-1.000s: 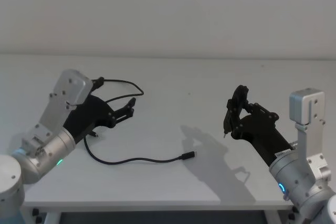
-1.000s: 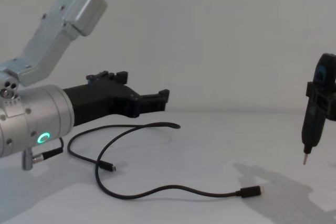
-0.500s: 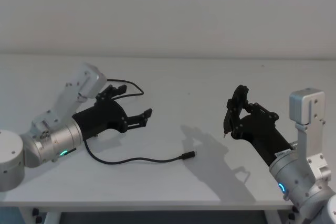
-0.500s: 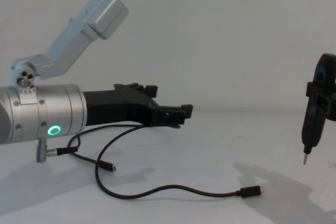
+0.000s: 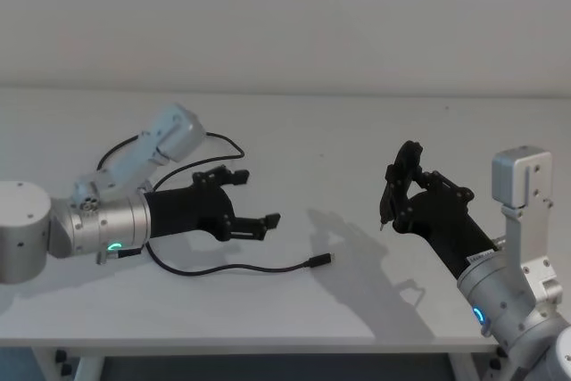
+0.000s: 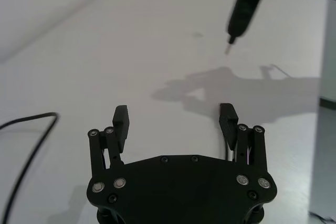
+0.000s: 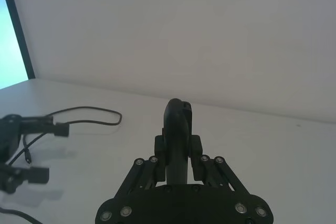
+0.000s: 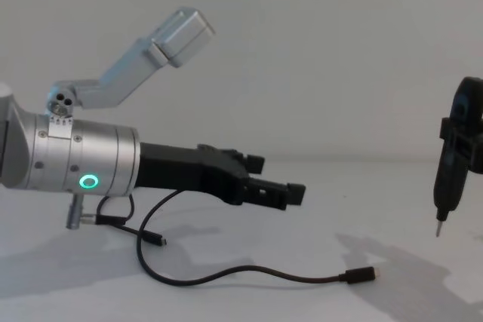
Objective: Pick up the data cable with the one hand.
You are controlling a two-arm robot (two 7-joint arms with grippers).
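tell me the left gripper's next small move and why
Probably lower the left gripper toward the data cable lying on the table: it hovers open above the strand, holding nothing, and must straddle it before closing. The right gripper hangs idle at the right.

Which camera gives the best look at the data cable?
Head view: the data cable shows from above, far loop and near run. Chest view shows the near run and both ends; left wrist view a short curve; right wrist view the far loop.
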